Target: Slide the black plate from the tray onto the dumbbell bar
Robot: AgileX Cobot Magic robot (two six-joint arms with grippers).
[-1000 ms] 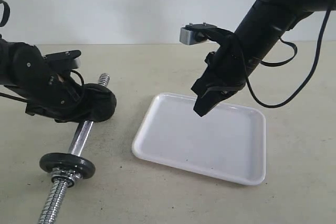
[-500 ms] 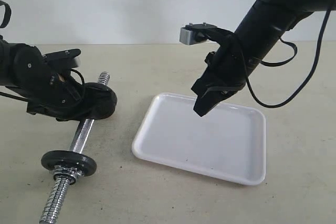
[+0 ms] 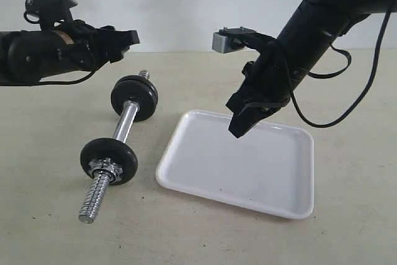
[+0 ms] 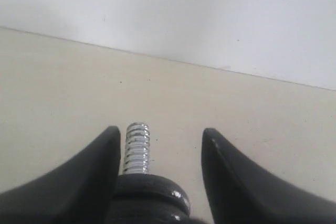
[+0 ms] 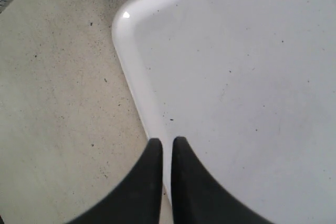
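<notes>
The dumbbell bar lies on the table left of the white tray. The black plate sits on the bar's far end, with the threaded tip poking out past it. A second black disc sits toward the near end, a silver nut against it. My left gripper hangs open above and behind the far plate, touching nothing; in the left wrist view the open gripper looks over the plate. My right gripper is shut and empty over the tray's near rim.
The tray holds nothing. The bar's near threaded end points toward the table's front edge. The right arm and its cable reach over the tray from the upper right. A pale wall stands behind the table.
My left gripper has opened, let go of the black plate and lifted up and back. The bar now lies shifted to the right with the plate on its far end. The right arm has not moved.
</notes>
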